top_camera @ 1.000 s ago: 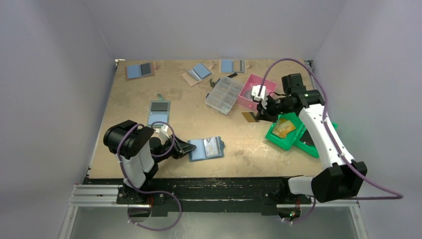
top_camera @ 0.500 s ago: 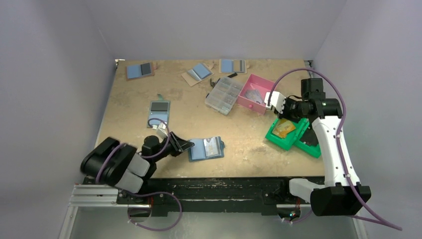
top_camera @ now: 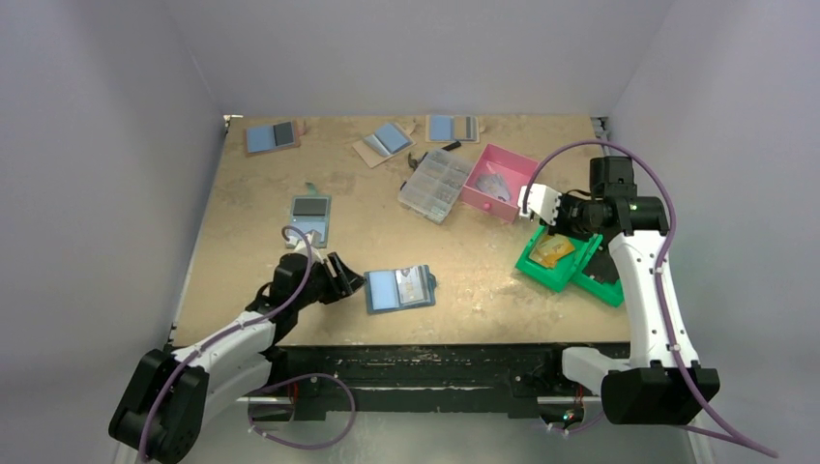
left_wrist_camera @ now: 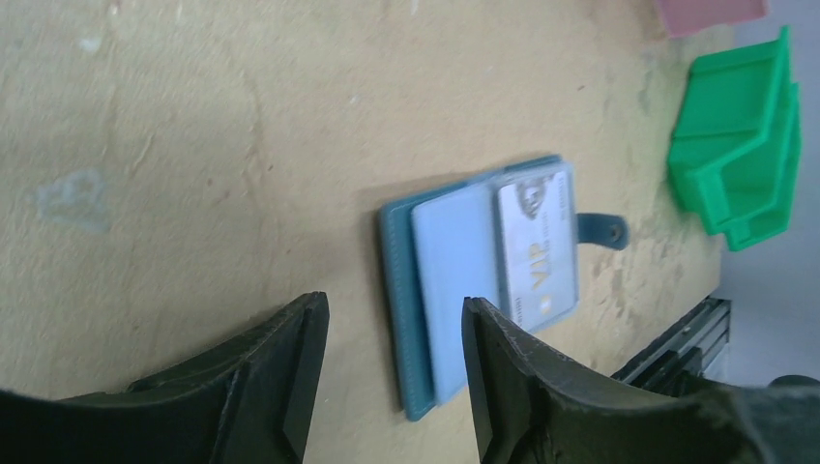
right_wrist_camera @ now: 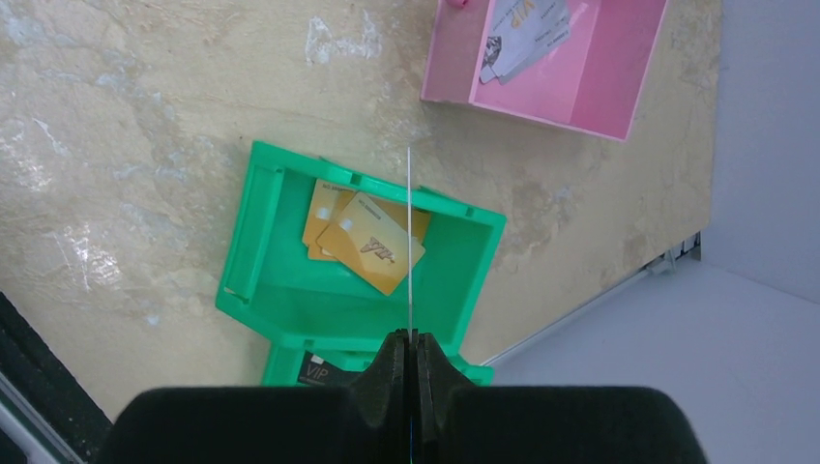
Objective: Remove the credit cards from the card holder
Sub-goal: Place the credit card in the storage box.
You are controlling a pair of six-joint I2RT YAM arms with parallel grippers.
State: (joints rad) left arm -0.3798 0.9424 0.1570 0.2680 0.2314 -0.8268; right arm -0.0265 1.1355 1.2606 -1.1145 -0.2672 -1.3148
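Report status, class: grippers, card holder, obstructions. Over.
Left gripper open beside flat blue folding card holder, silver VIP card inside. Right gripper shut on thin card over green plastic bin. Nothing obstructing.

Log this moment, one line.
left end effector: open, beside card holder | right end effector: shut on credit card over green bin

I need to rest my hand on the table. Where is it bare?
Bare: between the card holder and the green bins; also left of the black-panelled holder. Crowded: the back edge and around the pink bin.
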